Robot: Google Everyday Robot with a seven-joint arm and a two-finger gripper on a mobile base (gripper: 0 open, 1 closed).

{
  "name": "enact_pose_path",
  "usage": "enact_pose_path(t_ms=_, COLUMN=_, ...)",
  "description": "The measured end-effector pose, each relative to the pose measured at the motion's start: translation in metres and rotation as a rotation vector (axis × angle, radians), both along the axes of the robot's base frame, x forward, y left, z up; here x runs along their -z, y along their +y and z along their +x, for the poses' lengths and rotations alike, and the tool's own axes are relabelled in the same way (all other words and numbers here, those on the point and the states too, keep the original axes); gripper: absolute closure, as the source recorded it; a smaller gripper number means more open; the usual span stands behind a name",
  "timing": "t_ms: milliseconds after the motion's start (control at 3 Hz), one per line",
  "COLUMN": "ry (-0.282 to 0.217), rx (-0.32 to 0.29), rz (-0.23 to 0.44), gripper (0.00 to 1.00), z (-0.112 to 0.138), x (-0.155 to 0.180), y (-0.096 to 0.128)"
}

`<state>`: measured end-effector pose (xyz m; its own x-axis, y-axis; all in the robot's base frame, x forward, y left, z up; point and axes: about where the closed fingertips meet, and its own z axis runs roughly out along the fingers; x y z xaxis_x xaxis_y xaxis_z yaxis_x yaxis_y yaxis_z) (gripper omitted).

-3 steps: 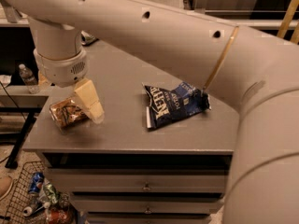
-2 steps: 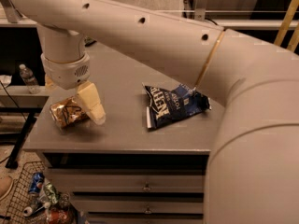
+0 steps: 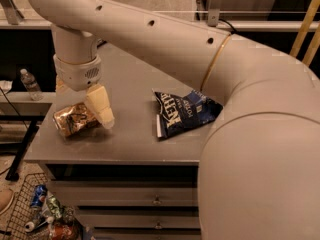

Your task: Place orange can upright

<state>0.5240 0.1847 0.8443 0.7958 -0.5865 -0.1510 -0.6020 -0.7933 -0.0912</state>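
The orange can is dented and orange-gold. It lies on its side near the front left corner of the grey table. My gripper hangs down from the cream wrist right at the can and is open around it. Part of the can's right end is hidden behind the gripper. My arm sweeps in from the right above the table.
A blue chip bag lies flat mid-table, right of the can. Drawers sit under the tabletop. A wire basket with cans stands on the floor at lower left. A water bottle stands left of the table.
The wrist has shifted slightly to the right above the can. The can and the chip bag lie where they were.
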Motion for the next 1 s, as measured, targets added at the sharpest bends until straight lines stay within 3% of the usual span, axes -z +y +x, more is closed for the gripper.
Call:
enact_pose_path(t_ms=333, ry=-0.018, rx=0.025, rz=0.013, gripper=0.17, z=0.0064, x=-0.0061, y=-0.0055)
enact_pose_path(t_ms=1000, ry=-0.018, rx=0.032, rz=0.023, gripper=0.62, z=-0.0015, x=-0.0114, y=-0.0126)
